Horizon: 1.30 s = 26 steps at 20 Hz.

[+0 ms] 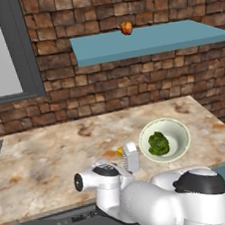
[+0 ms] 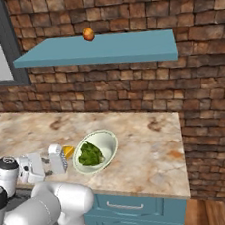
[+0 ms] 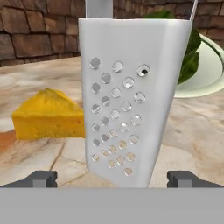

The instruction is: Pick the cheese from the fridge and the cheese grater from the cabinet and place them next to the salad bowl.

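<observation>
Though the cheese grater (image 3: 131, 100) stood upright on the counter (image 1: 49, 153) between the cheese (image 3: 50, 114) and the salad bowl (image 1: 179, 126), the gripper (image 3: 113, 178) sat close before it, jaws spread wide on either side, clamping nothing. It looked stiff, light and slick, best taken across its flat tapered sides.
</observation>
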Available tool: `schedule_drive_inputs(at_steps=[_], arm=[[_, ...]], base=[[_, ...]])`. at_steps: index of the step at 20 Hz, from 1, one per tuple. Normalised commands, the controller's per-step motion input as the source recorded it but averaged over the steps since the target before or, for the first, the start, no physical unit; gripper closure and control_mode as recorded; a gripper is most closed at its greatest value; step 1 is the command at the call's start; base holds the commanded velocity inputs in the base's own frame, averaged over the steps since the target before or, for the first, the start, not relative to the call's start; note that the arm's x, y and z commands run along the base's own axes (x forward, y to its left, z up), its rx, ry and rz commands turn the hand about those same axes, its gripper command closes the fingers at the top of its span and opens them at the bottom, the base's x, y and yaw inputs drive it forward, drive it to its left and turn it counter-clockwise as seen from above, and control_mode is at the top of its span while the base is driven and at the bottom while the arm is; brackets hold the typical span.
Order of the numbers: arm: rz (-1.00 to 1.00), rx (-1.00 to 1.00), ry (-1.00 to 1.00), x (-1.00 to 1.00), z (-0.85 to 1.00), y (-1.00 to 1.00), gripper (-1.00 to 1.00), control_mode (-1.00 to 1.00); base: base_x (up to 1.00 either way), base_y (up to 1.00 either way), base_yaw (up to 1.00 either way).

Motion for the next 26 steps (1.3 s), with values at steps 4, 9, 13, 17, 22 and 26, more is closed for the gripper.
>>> schedule_drive_inputs(at_steps=[4, 9, 13, 17, 22, 26], arm=[[0.00, 0.00, 0.09, -0.24, 0.25, 0.01, -1.00, -1.00], [0.07, 0.00, 0.09, -0.28, 0.38, 0.00, -1.00, -1.00], [0.18, 0.00, 0.03, -0.34, 0.41, -0.07, -1.00, -1.00], [0.20, 0.00, 0.00, -0.30, 0.49, -0.11, -1.00, -1.00], [0.06, 0.00, 0.05, -0.15, 0.51, -0.12, -1.00, -1.00], [0.00, 0.00, 0.20, -0.03, 0.54, -0.18, -1.00, -1.00]], base=[[0.00, 0.00, 0.00], [0.00, 0.00, 0.00], [0.00, 0.00, 0.00], [0.00, 0.00, 0.00], [0.00, 0.00, 0.00], [0.00, 0.00, 0.00]])
